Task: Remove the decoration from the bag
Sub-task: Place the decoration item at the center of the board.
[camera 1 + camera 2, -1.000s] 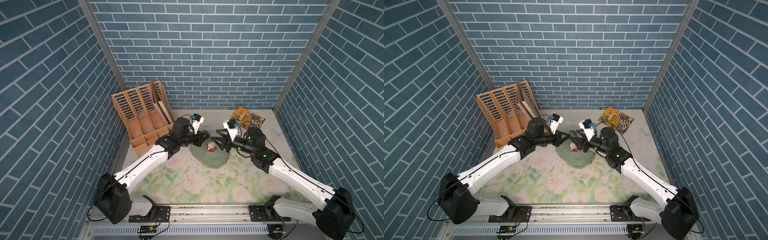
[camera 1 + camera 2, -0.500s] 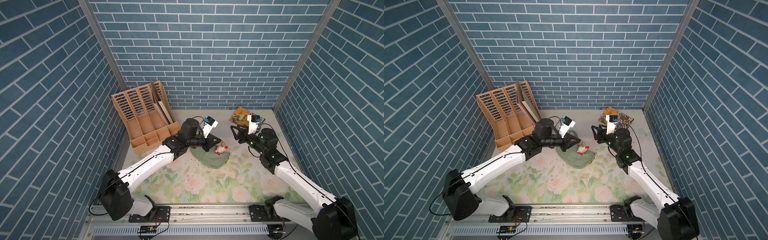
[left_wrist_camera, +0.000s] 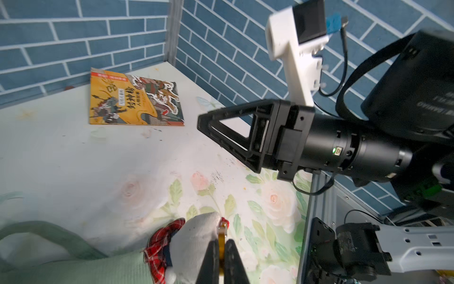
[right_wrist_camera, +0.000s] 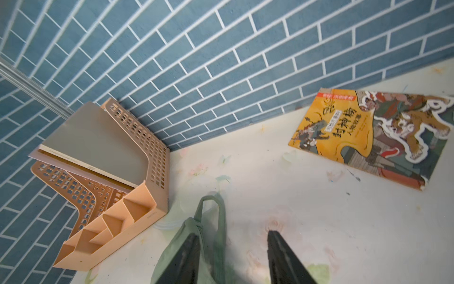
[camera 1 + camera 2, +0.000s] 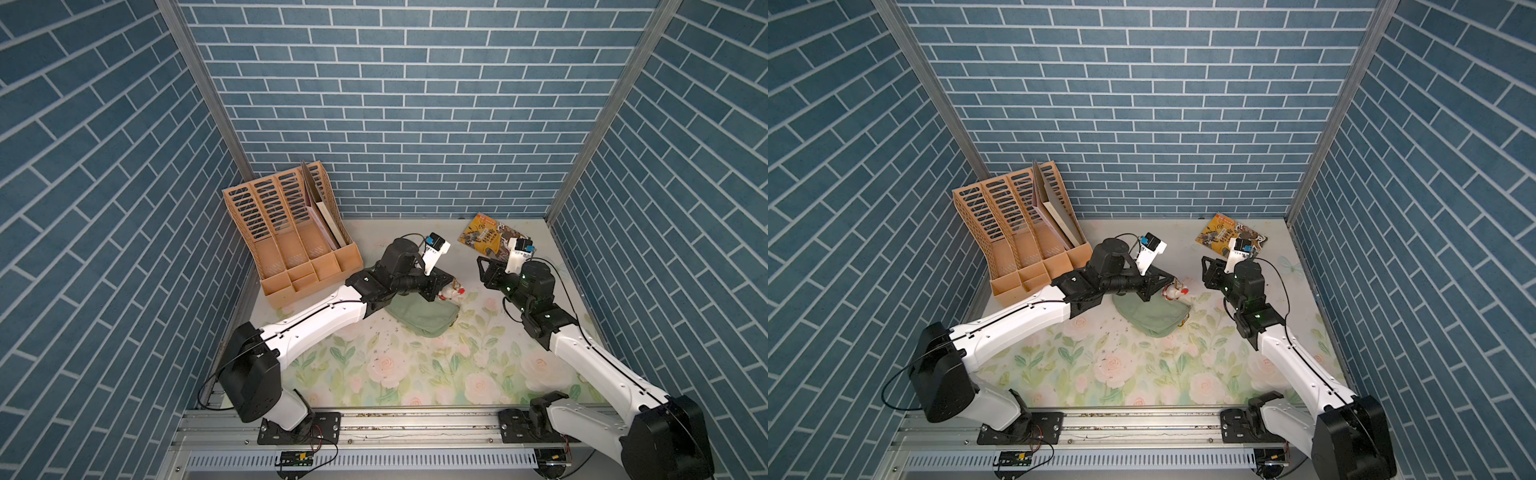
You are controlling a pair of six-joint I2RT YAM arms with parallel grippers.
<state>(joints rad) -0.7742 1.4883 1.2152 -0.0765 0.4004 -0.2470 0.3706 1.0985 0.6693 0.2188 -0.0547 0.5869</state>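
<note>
The sage-green bag (image 5: 419,318) (image 5: 1150,316) lies in the middle of the flowered mat. The decoration (image 5: 451,292) (image 5: 1174,292) is a small white plush with red plaid cloth, and it hangs from my left gripper above the bag's far right edge. My left gripper (image 5: 442,289) (image 3: 222,248) is shut on the decoration's gold clasp (image 3: 222,236). In the left wrist view the decoration (image 3: 194,236) hangs clear of the bag (image 3: 73,268). My right gripper (image 5: 484,270) (image 4: 233,258) is open and empty, and it hovers to the right of the decoration. The bag's strap (image 4: 216,216) shows beside one finger.
A peach file rack (image 5: 299,249) (image 4: 110,209) holding folders stands at the back left. An orange picture book (image 5: 484,239) (image 4: 368,137) lies at the back right near the wall. Brick-patterned walls close in three sides.
My right gripper has drawn back to the right, away from the decoration. My left gripper has shifted right with the decoration's clasp in it.
</note>
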